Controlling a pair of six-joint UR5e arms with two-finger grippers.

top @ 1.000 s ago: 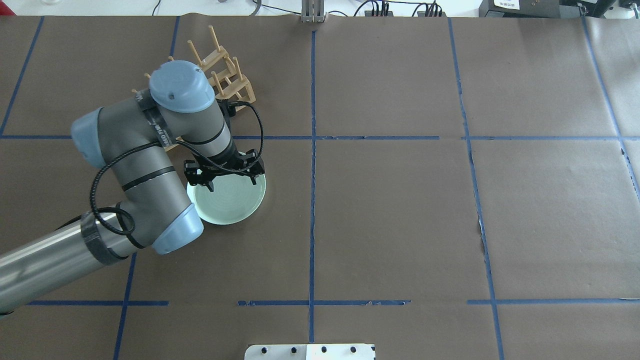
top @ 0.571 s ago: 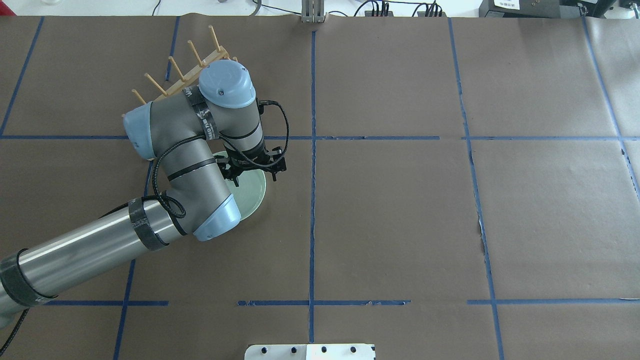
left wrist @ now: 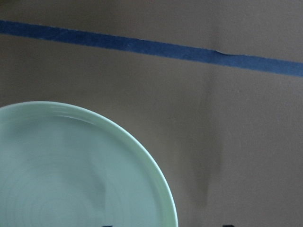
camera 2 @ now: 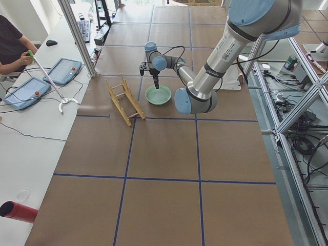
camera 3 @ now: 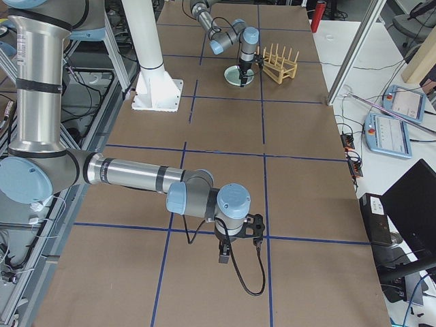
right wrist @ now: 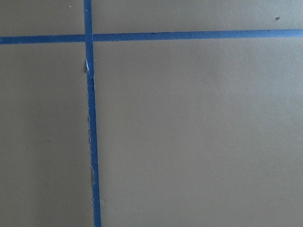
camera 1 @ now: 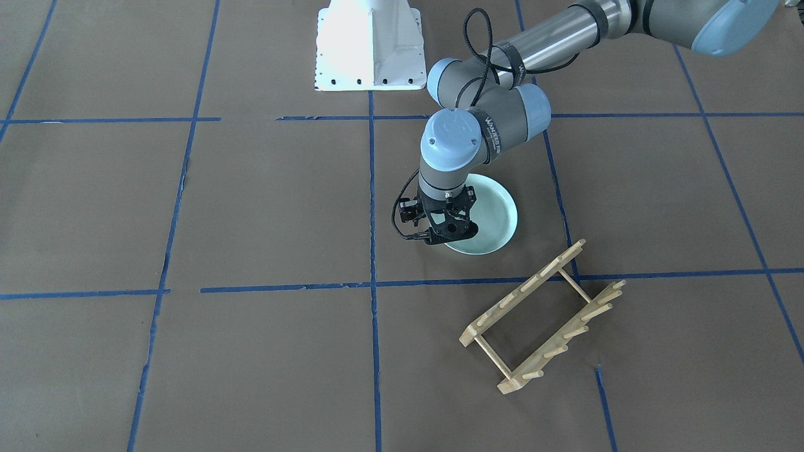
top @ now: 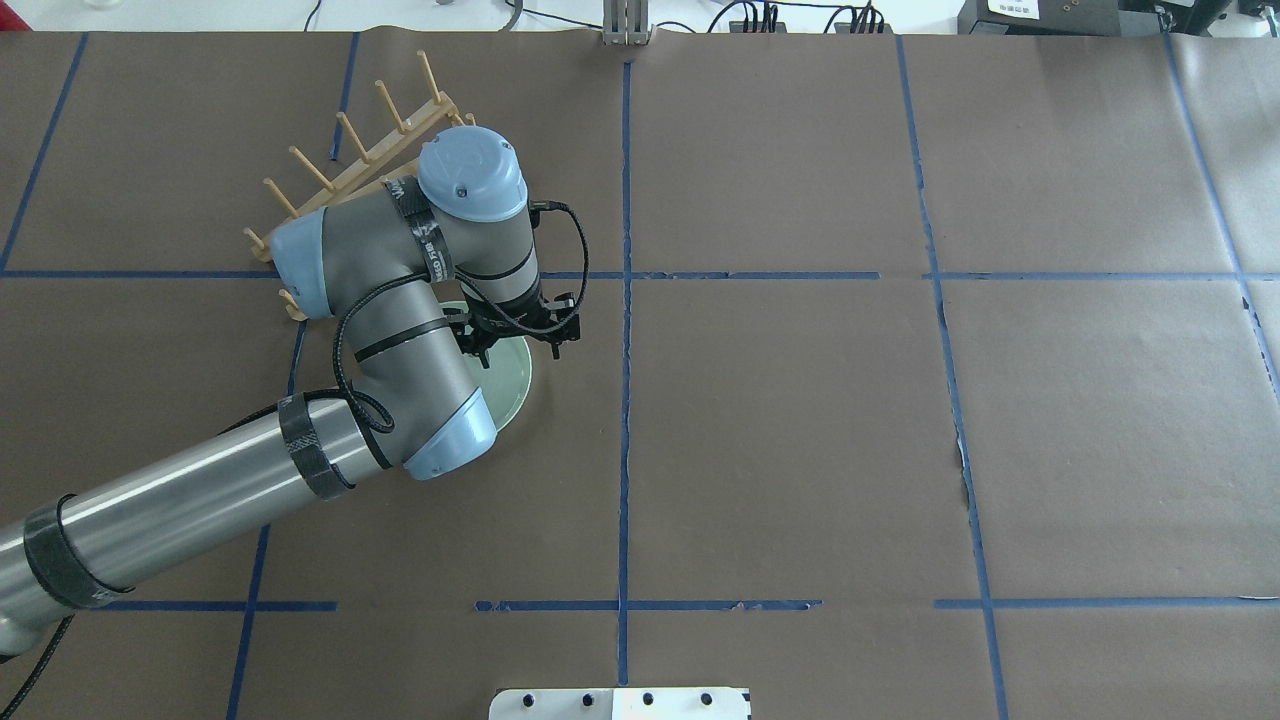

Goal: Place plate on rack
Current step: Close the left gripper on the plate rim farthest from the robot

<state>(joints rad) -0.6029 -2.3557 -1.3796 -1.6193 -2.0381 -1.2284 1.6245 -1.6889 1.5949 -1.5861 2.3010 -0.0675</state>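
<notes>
Left gripper is down at the rim of the plate, jaws spread wide either side of that edge, and the plate's flat on the table. The rack sits near it, not touching, with a strip of brown paper between. Right gripper is way off on its own, can't tell if it's spread or closed.

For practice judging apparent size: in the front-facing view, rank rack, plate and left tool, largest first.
1. rack.
2 and 3. plate and left tool look alike; the tool stands higher, nearer the camera, and covers part of the plate, so unranked.
</notes>
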